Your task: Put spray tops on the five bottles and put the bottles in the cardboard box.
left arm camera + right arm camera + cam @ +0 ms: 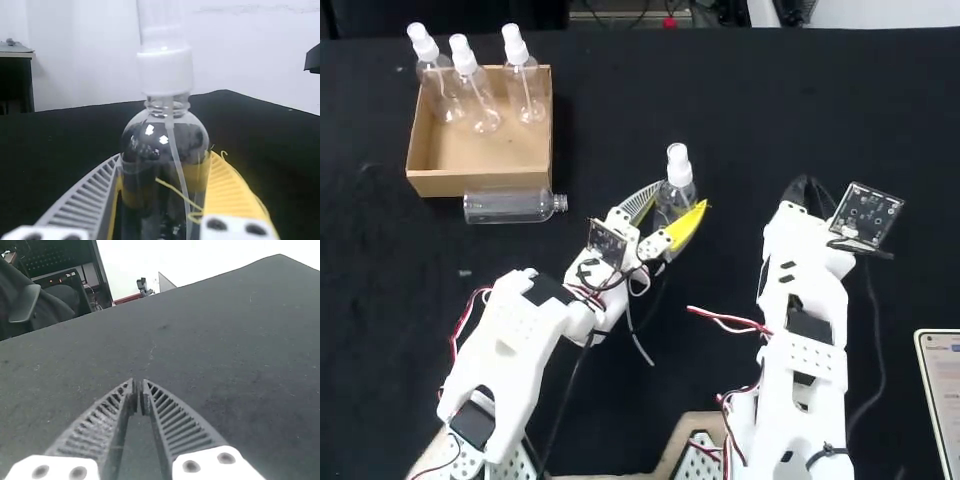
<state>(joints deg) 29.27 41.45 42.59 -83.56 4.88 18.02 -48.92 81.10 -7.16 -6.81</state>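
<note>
Presently, left gripper (680,198) clamps the capped bottle (162,145) upright at centre, apparently for transfer to the box (470,182) at ten o'clock. Right gripper (137,397) rests closed, empty, at three o'clock.

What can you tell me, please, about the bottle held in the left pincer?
The bottle is clear plastic and looks empty, with a rounded shoulder. A white spray top sits on its neck, its thin dip tube running down inside. It is upright near the middle of the black table, gripped on both sides by the left pincer, one finger grey, one yellow.
</note>
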